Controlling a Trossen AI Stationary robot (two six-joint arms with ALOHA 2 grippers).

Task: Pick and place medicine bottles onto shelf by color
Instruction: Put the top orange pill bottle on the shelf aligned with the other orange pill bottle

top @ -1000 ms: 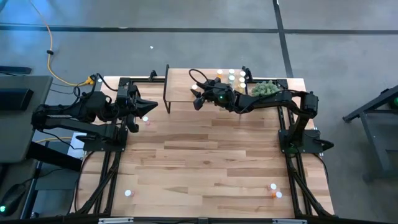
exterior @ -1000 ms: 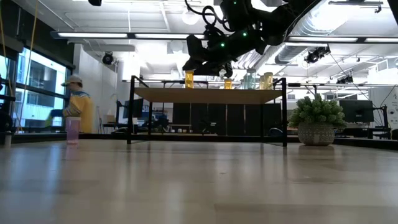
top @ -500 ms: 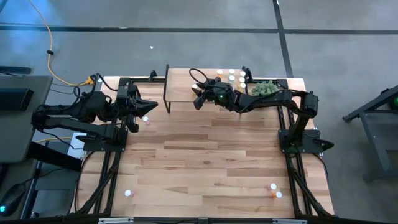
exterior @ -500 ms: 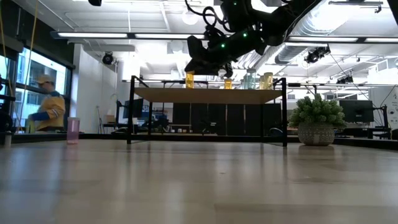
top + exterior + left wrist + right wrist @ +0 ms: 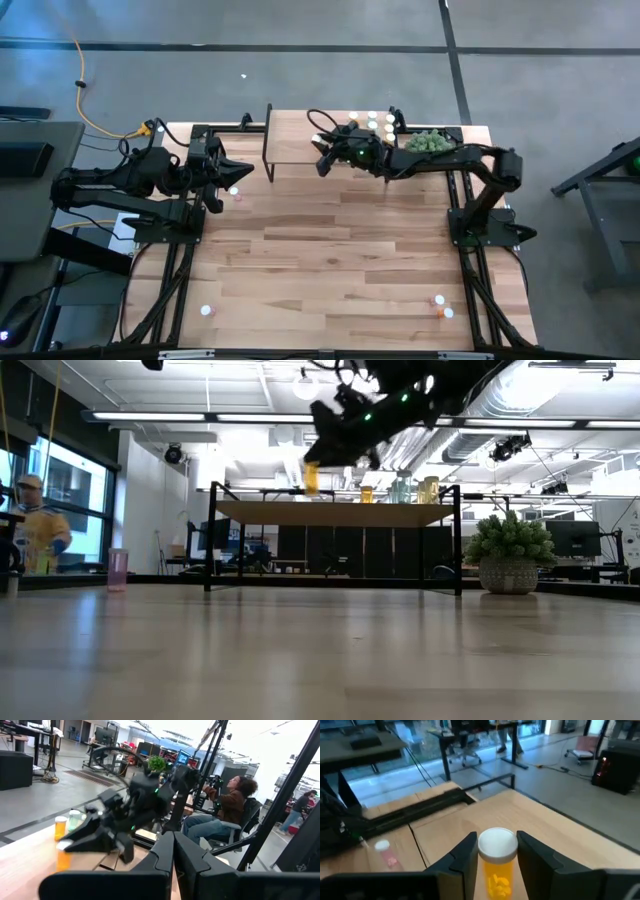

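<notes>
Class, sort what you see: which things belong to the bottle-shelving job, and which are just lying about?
Job:
orange bottle in right gripper
shelf
bottles on shelf
pink bottle on table
bottles at near edge

Lying about:
plant
left gripper, shut, waiting
person behind

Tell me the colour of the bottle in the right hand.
Orange bottle with a white cap, clearest in the right wrist view.

Pale, smooth wooden bench (image 5: 330,250). The shelf (image 5: 335,512) has a light wood top on thin black metal legs. A translucent orange plastic bottle (image 5: 496,875) has a matt white cap.
</notes>
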